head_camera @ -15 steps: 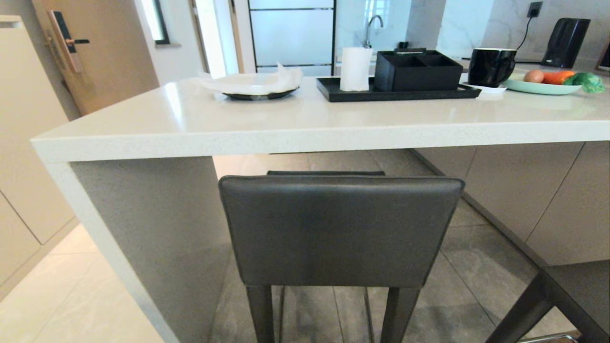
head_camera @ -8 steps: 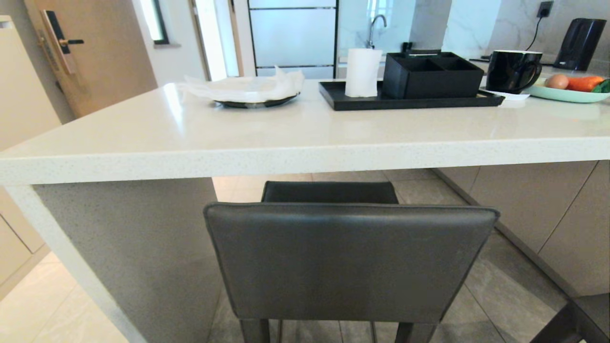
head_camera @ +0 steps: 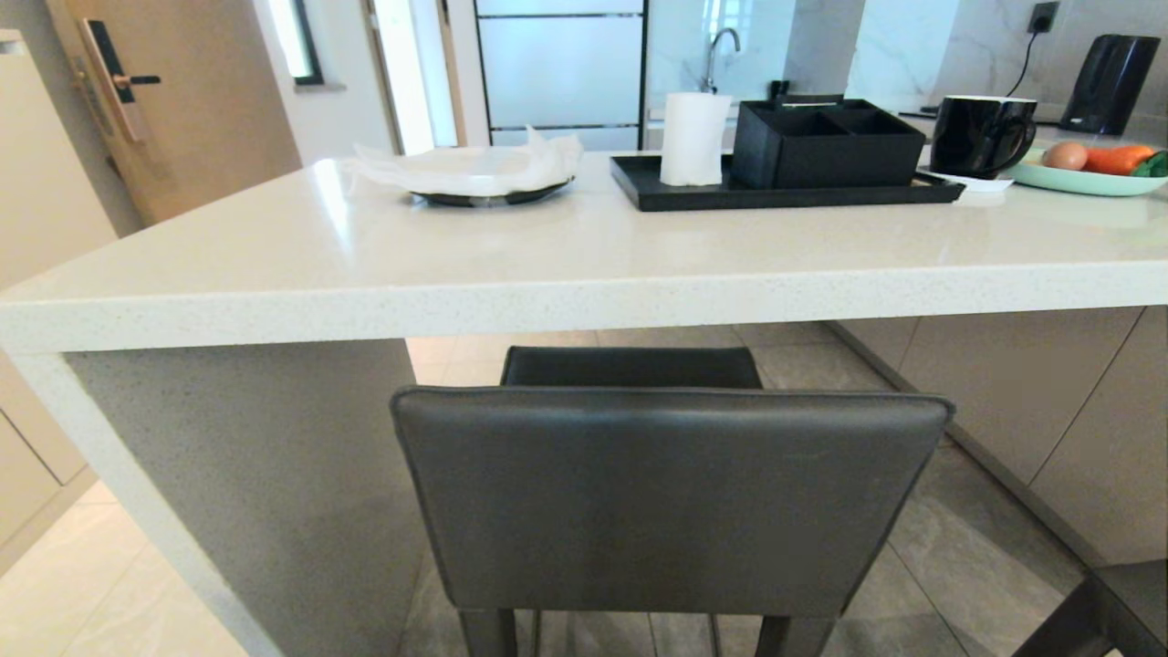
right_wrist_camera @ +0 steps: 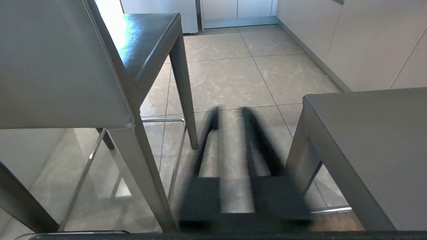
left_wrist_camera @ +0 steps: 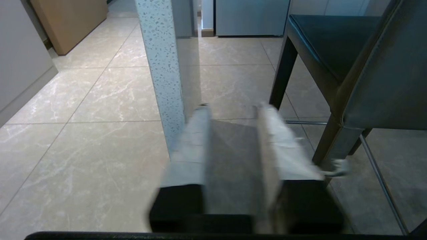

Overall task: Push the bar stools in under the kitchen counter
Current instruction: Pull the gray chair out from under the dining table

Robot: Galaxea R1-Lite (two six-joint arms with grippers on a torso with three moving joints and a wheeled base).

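One bar stool (head_camera: 671, 497) stands right in front of me, its dark grey backrest facing me and its seat (head_camera: 630, 367) partly under the kitchen counter (head_camera: 566, 265). A second bar stool (head_camera: 1118, 607) shows only as a corner at the lower right. Neither arm is in the head view. My left gripper (left_wrist_camera: 233, 108) hangs low over the floor between the counter's side panel (left_wrist_camera: 160, 66) and the first stool (left_wrist_camera: 377, 83), open and empty. My right gripper (right_wrist_camera: 230, 111) hangs between the first stool (right_wrist_camera: 56, 66) and the second stool (right_wrist_camera: 373, 133), open, touching neither.
On the counter stand a plate with a white cloth (head_camera: 474, 173), a black tray (head_camera: 785, 192) with a paper roll and a black box, a black mug (head_camera: 981, 137) and a green plate of vegetables (head_camera: 1090, 173). Cabinet fronts (head_camera: 1049, 401) close the right side.
The whole head view has shifted: the camera came closer to the stool and counter between one second and half a second ago. Since then nothing there has moved.
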